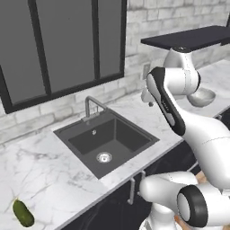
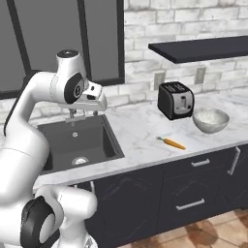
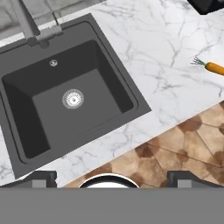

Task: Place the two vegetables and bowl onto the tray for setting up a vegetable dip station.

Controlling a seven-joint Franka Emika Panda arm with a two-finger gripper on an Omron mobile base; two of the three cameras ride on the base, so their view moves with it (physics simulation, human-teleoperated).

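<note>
**Open gripper held above the sink's front edge, nothing grasped**

The 2 finger tips [image 3: 39,177] are seen far apart at the bottom of the hand view, with nothing between them and nothing touched; the gripper [image 3: 109,179] is spread wide and empty. It is held in the air above the front edge of the marble counter [image 2: 140,131], beside the dark sink [image 3: 65,94], whose basin and drain lie directly under the hand. Beyond the counter edge, brown floor tiles are visible.

To the right of the sink a broad bare stretch of counter is seen. The carrot [image 2: 173,143] lies on it near the front edge, leafy top toward the sink, well apart from the gripper. Farther right, the marbled bowl [image 2: 210,119] stands upright just beside a black toaster [image 2: 176,100], under a dark wall shelf [image 2: 203,48].

On the far left of the counter, near its front edge, the cucumber [image 1: 23,213] lies well apart from the sink.
</note>
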